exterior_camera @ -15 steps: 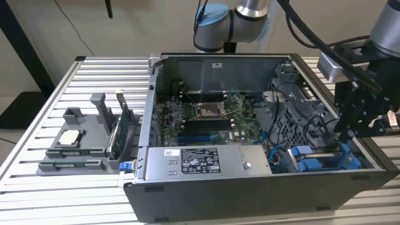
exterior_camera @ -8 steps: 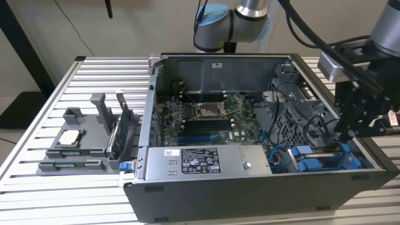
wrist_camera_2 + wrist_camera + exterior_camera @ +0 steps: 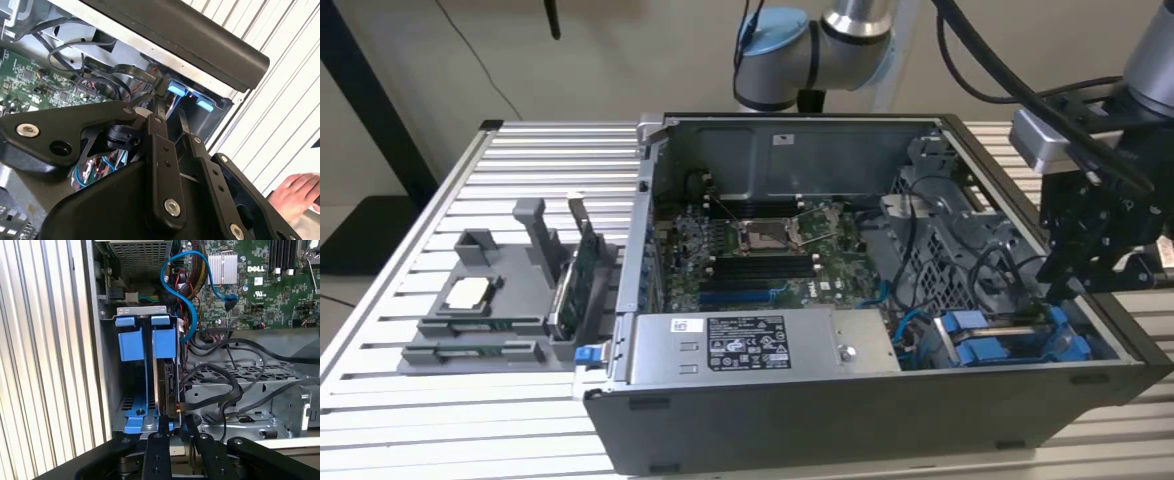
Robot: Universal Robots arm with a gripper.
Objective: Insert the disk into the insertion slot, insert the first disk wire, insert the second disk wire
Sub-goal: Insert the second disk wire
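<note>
Exterior view: you look down from the near side over the whole open case (image 3: 854,420) on the worktop (image 3: 400,420). Both wrist views: close-up inside it, sharing the insertion slot (image 3: 136,390) (image 3: 181,92) and motherboard (image 3: 265,295) (image 3: 30,75).

On my exterior feed I see a slatted metal table (image 3: 520,170), its ribs running lengthwise across the view. An open grey computer case (image 3: 854,420) lies on its side directly on the slats, toward the exterior view's right. A grey parts holder (image 3: 480,320) sits just beside it, at the exterior view's left. In both wrist views the pale slats (image 3: 40,365) (image 3: 280,110) run alongside the case wall
</note>
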